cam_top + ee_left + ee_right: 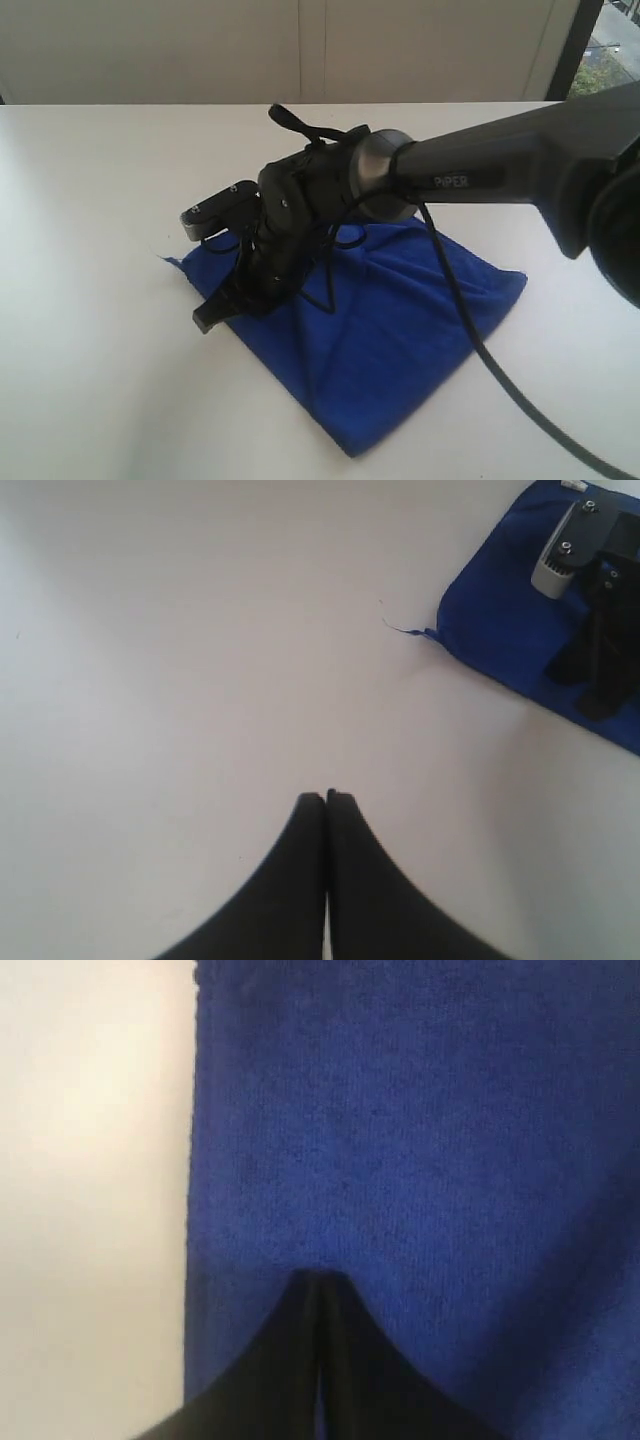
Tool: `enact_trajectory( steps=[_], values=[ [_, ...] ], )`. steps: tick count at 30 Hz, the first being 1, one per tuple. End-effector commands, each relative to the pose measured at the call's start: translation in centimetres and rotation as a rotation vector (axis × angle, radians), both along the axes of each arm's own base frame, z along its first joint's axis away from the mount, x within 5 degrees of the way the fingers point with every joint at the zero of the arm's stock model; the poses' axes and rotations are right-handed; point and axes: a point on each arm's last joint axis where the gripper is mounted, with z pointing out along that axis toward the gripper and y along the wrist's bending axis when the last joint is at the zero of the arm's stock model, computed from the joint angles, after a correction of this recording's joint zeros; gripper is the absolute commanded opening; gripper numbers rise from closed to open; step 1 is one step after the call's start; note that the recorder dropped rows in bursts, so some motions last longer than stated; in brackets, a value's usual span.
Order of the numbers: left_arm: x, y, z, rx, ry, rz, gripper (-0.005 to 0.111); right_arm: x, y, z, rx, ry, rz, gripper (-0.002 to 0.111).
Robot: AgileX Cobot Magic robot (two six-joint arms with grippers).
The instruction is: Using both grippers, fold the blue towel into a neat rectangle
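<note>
Exterior view: blue towel (400, 330) diamond-wise (corner toward camera); left claw (326, 796) and right claw (318, 1276) closed.

White table (90, 380): plain matte top, evenly lit. Behind its far edge stands a pale wall (150, 50) with vertical panel seams near the middle. Beyond the far right corner, a dark-framed window (612, 55) shows daylight and greenery outside.

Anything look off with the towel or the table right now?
Only small things. A loose thread trails from one corner of the blue towel onto the table, and creases run across the cloth beside the right gripper. Nothing spilled or damaged shows.
</note>
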Motion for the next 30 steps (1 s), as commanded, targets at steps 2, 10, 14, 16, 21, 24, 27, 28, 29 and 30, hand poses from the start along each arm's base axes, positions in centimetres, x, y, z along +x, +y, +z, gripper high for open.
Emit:
enact_trajectory(
  steps=[2,10,14,16,21,24,27,28,29,30],
  values=[
    [-0.1,0.0,-0.2,-0.006,0.007,0.000,0.000,0.5,0.5,-2.2,0.016,-0.023,-0.014,0.000],
    [-0.1,0.0,-0.2,-0.006,0.007,0.000,0.000,2.3,0.2,-3.5,0.109,-0.083,-0.156,0.000],
    [-0.1,0.0,-0.2,-0.006,0.007,0.000,0.000,3.7,-0.1,-4.3,0.150,-0.090,-0.242,0.000],
    [-0.1,0.0,-0.2,-0.006,0.007,0.000,0.000,4.4,-0.1,-4.7,0.170,-0.095,-0.273,0.000],
    [-0.1,0.0,-0.2,-0.006,0.007,0.000,0.000,5.9,0.1,-5.2,0.236,-0.143,-0.332,0.000],
    [-0.1,0.0,-0.2,-0.006,0.007,0.000,0.000,6.4,0.3,-4.9,0.276,-0.182,-0.347,0.000],
    [-0.1,0.0,-0.2,-0.006,0.007,0.000,0.000,6.7,0.5,-4.6,0.306,-0.215,-0.351,0.000],
    [-0.1,0.0,-0.2,-0.006,0.007,0.000,0.000,6.8,0.5,-4.5,0.309,-0.215,-0.355,0.000],
    [-0.1,0.0,-0.2,-0.006,0.007,0.000,0.000,6.8,0.5,-4.2,0.313,-0.218,-0.354,0.000],
    [-0.1,0.0,-0.2,-0.006,0.007,0.000,0.000,6.8,0.5,-4.0,0.313,-0.219,-0.354,0.000]
  ],
)
